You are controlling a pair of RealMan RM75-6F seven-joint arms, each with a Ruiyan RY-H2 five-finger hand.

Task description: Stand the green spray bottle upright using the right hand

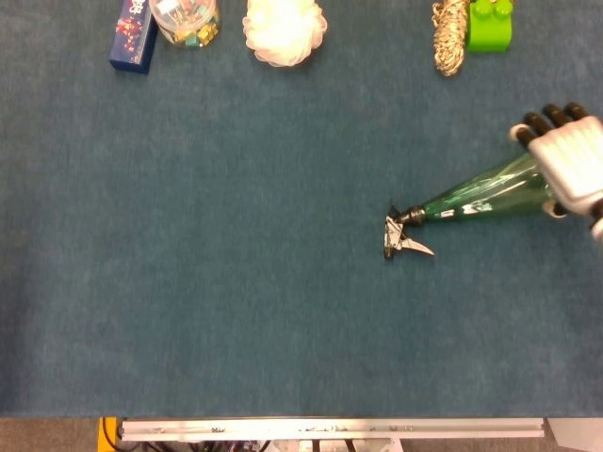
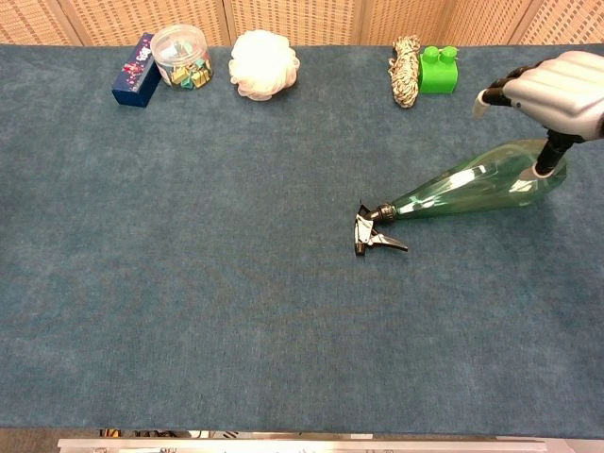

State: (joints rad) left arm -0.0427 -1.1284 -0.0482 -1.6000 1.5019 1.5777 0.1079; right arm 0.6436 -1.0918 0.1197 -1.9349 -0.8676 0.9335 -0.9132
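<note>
The green spray bottle (image 1: 485, 193) (image 2: 472, 184) lies on its side on the blue cloth, its black trigger head (image 1: 403, 235) (image 2: 373, 230) pointing left and its wide base at the right. My right hand (image 1: 563, 166) (image 2: 552, 91) hovers over the bottle's wide end with its fingers spread and nothing gripped. In the chest view its thumb reaches down beside the base. The left hand is out of sight in both views.
Along the far edge stand a blue box (image 2: 134, 68), a clear jar of clips (image 2: 181, 57), a white bath puff (image 2: 264, 64), a coil of rope (image 2: 406, 58) and a green block (image 2: 437, 71). The table's metal front edge (image 1: 330, 429) runs below.
</note>
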